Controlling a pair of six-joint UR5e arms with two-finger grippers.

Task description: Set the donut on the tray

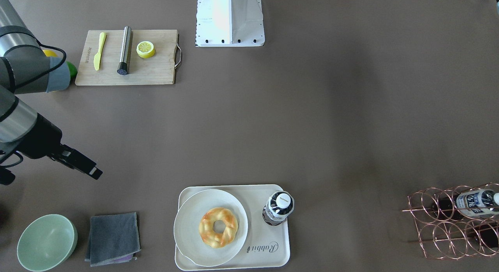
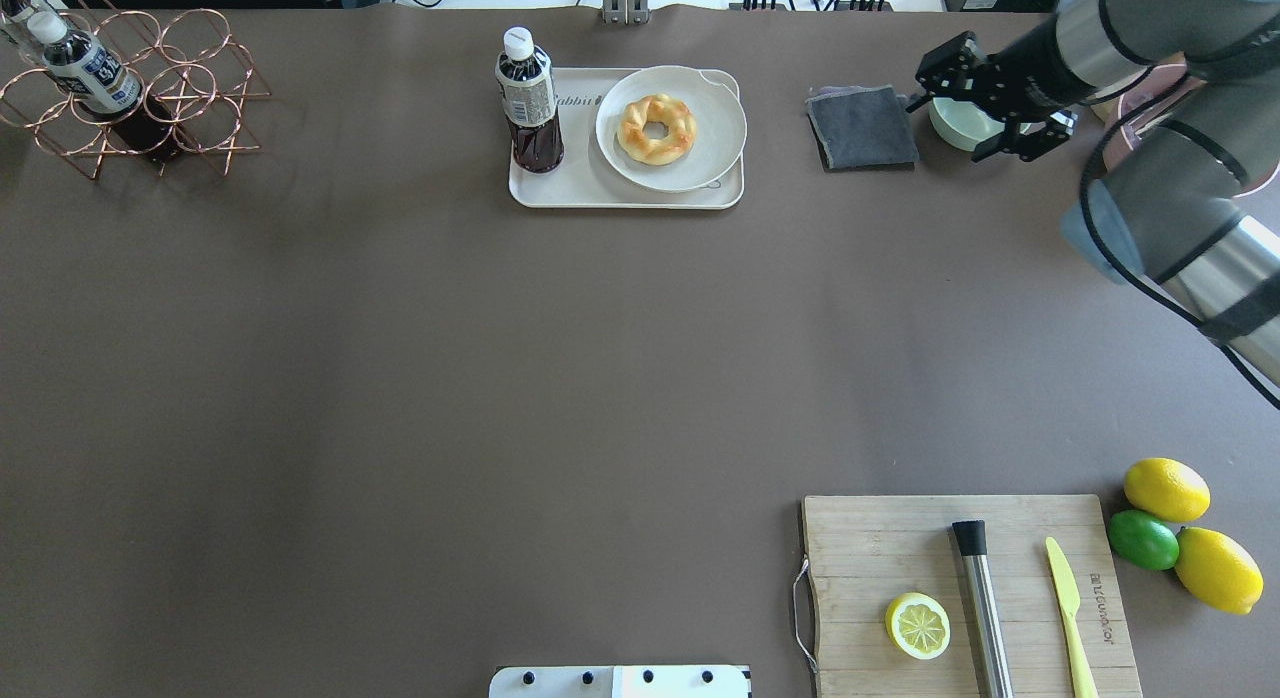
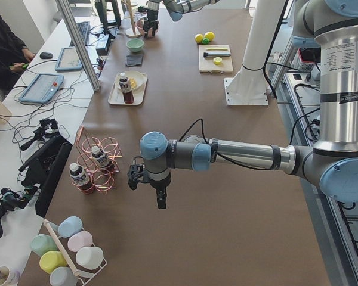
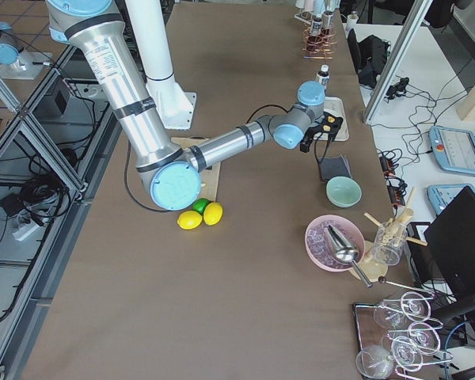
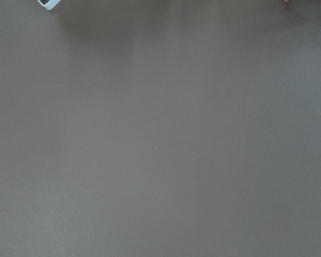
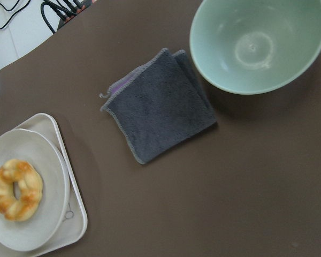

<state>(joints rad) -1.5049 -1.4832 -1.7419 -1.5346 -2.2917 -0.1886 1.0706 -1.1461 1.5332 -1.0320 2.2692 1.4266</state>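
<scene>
The donut [image 1: 218, 227], a twisted golden ring, lies on a round off-white plate [image 1: 191, 225]. The plate stands on the cream tray [image 1: 269, 248] with "Rabbit" script. The donut also shows in the overhead view [image 2: 657, 128] and in the right wrist view [image 6: 16, 188]. My right gripper [image 2: 950, 113] hovers to the right of the tray, over the edge of a grey cloth and a green bowl. Its jaws look open and empty. My left gripper [image 3: 160, 196] shows only in the exterior left view, far from the tray, so I cannot tell if it is open or shut.
A dark drink bottle [image 1: 278, 207] stands on the tray beside the plate. A folded grey cloth [image 1: 113, 237] and a green bowl [image 1: 46, 242] lie near my right gripper. A cutting board [image 1: 156, 69] holds a lemon half, a metal tube and a knife. A copper wire rack [image 1: 452, 225] holds bottles.
</scene>
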